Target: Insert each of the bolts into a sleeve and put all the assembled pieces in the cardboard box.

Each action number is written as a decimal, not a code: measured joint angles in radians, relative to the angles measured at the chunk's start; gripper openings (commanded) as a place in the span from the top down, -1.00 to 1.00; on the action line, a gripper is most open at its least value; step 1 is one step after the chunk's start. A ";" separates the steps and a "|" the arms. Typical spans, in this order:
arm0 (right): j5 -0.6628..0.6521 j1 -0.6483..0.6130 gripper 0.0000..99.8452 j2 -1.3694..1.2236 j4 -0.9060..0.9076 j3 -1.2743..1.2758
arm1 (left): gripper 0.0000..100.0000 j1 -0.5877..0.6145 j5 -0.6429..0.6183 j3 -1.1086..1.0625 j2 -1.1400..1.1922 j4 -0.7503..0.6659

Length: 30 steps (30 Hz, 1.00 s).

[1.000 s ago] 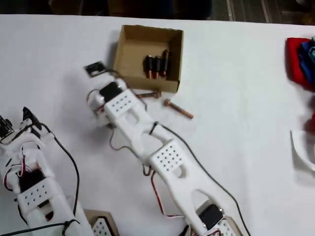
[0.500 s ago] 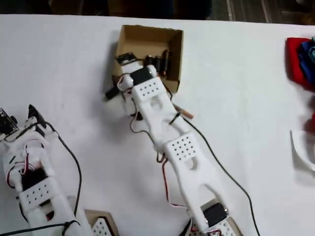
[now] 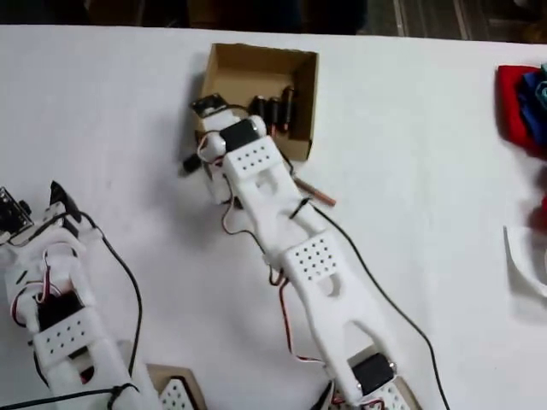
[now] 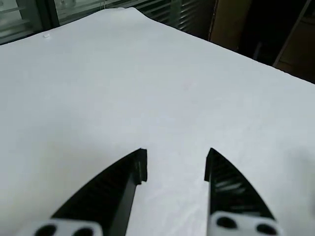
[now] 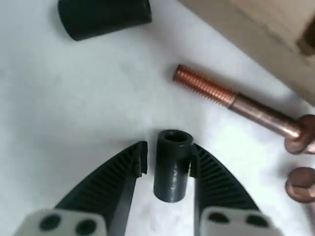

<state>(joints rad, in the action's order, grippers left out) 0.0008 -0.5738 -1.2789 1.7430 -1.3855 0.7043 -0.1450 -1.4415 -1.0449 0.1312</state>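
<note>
Three assembled pieces, two loose bolts, two sleeves, one cardboard box.

White perforated arm shells, black ribbed fingers, red-black cables

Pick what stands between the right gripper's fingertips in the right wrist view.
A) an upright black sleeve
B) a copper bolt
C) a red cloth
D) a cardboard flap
A: a black sleeve stands on end, its open bore facing the camera, between the spread fingers of the right gripper, while the copper bolt lies apart on the table beside the cardboard box.
</note>
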 measured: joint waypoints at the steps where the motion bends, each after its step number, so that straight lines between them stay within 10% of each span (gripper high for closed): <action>1: 0.000 0.002 0.96 0.000 0.000 -0.002 | 0.58 0.000 0.000 0.000 0.000 0.000; 11: -0.002 0.051 0.96 0.043 0.003 -0.012 | 0.58 -0.032 0.000 0.000 0.000 0.000; 17: -0.002 0.163 0.96 0.310 0.003 0.077 | 0.58 -0.256 0.160 0.000 0.000 0.069; 30: -0.130 0.557 0.96 1.266 -0.018 1.138 | 0.58 -0.749 0.486 0.420 0.302 0.508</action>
<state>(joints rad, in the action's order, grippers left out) -0.1297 -0.0169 -0.0130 1.7246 -0.2470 -0.0445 0.3414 -1.0211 -0.7426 0.6391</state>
